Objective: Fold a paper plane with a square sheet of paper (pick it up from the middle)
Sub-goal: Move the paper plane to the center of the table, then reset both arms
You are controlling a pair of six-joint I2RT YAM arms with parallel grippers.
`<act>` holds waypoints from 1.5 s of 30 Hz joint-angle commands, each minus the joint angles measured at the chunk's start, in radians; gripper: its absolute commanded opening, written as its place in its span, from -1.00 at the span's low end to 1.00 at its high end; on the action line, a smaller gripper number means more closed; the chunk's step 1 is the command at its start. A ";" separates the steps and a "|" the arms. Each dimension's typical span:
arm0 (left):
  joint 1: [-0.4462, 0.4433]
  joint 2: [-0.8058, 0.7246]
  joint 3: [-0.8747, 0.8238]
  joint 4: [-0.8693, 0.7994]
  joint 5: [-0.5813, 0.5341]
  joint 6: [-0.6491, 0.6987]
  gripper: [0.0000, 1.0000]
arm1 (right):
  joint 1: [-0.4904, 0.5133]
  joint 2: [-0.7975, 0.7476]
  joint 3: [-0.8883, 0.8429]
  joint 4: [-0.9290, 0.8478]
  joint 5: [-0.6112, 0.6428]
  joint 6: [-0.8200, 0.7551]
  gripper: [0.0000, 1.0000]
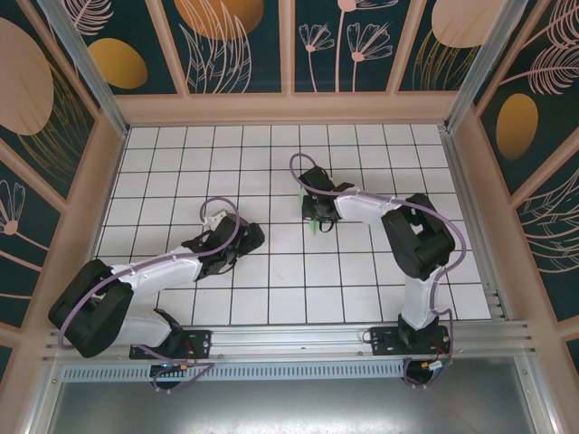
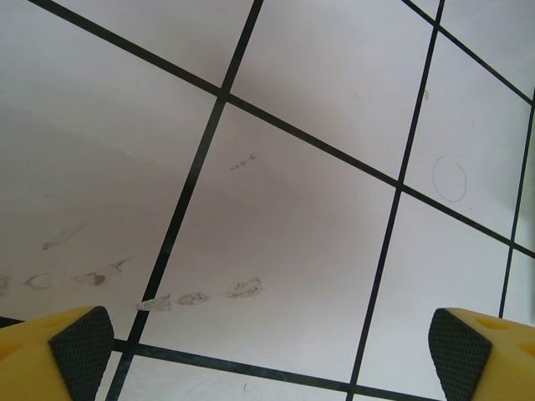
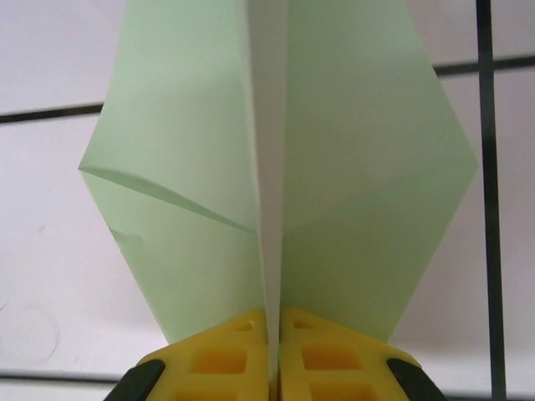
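The pale mint-green sheet of paper (image 3: 359, 167) is folded. Two flaps spread left and right of an upright central fold, with a diagonal crease across the left flap. My right gripper (image 3: 274, 324) is shut on that central fold, its yellow fingers (image 3: 219, 359) pressed together on the paper's near end. In the top view a small bit of the green paper (image 1: 313, 227) shows under the right gripper (image 1: 317, 217) at mid-table. My left gripper (image 2: 272, 351) is open over bare tile, its yellow fingertips (image 2: 79, 342) far apart with nothing between them. In the top view the left gripper (image 1: 237, 244) is left of the paper.
The white grid-tiled table (image 1: 271, 280) is ringed by low walls with floral panels (image 1: 289, 45). Smudge marks (image 2: 196, 296) dot the tile under the left gripper. An aluminium rail (image 1: 298, 339) with both arm bases runs along the near edge.
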 commanded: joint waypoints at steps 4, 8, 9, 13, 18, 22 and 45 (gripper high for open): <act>0.005 -0.008 0.014 -0.024 -0.018 0.020 0.97 | -0.030 0.078 0.067 -0.005 -0.003 -0.062 -0.69; 0.005 -0.010 0.017 -0.025 -0.022 0.022 0.97 | -0.032 0.104 0.063 0.002 -0.015 -0.057 -0.66; 0.005 -0.011 0.019 -0.028 -0.024 0.024 0.97 | -0.032 0.109 0.059 0.004 -0.017 -0.054 -0.66; 0.006 -0.013 0.026 -0.035 -0.033 0.028 0.97 | -0.033 0.127 0.037 0.015 -0.018 -0.040 -0.66; 0.006 -0.017 0.058 -0.074 -0.076 0.054 0.97 | -0.032 0.107 0.047 0.004 -0.007 -0.034 -0.67; 0.018 -0.029 0.133 -0.144 -0.160 0.110 0.97 | -0.032 0.026 0.099 -0.029 -0.008 -0.043 -0.55; 0.278 -0.366 -0.058 0.252 -0.750 0.654 0.97 | -0.356 -0.650 -0.393 0.398 0.468 -0.178 0.98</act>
